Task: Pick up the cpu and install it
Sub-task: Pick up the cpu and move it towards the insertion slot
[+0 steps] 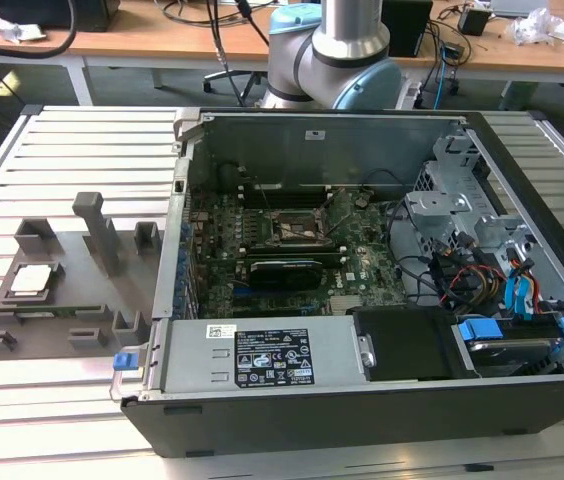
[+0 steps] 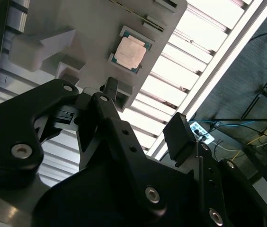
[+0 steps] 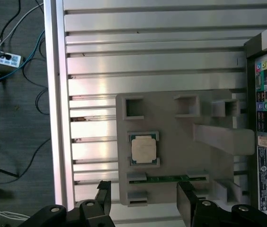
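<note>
Slatted metal table (image 1: 82, 130) carries open computer case (image 1: 342, 425), grey holder plate (image 1: 62, 310) beside it on the exterior view's left. Gripper (image 3: 144, 203) over the plate's edge, fingers (image 3: 102, 198) spread apart, not touching the cpu. Cpu (image 3: 143, 148) lies flat in its plate recess, silver top up

Light: we see bright, even light on the bench (image 1: 72, 150).
Glare: its slats wash out white in the second wrist view.
Shadow: the computer case (image 1: 312, 150) interior sits dimmer, toward the exterior view's 3 o'clock.
</note>
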### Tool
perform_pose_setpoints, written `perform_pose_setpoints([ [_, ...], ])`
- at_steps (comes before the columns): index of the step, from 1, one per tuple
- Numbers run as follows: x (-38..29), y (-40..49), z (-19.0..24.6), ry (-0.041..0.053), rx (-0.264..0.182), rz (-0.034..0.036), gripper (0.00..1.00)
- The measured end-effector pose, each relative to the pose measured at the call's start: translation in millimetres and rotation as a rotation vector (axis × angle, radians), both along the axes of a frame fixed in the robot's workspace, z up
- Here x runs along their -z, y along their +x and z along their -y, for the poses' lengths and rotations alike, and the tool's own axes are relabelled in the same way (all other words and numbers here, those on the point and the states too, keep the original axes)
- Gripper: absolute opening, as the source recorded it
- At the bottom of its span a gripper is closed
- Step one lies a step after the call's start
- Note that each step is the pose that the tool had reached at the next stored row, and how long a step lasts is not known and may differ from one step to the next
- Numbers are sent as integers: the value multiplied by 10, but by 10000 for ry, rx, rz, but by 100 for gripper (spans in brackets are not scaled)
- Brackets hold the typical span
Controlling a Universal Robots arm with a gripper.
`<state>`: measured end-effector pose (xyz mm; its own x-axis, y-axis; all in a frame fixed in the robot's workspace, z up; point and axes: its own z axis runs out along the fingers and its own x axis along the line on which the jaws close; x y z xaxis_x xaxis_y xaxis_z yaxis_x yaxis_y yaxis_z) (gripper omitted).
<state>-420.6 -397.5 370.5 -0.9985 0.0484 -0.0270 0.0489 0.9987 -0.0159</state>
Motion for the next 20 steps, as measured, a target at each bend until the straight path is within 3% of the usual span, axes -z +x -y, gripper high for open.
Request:
perform_pose_setpoints([
  [20, 73, 0, 0, -1, 0, 0, 66],
])
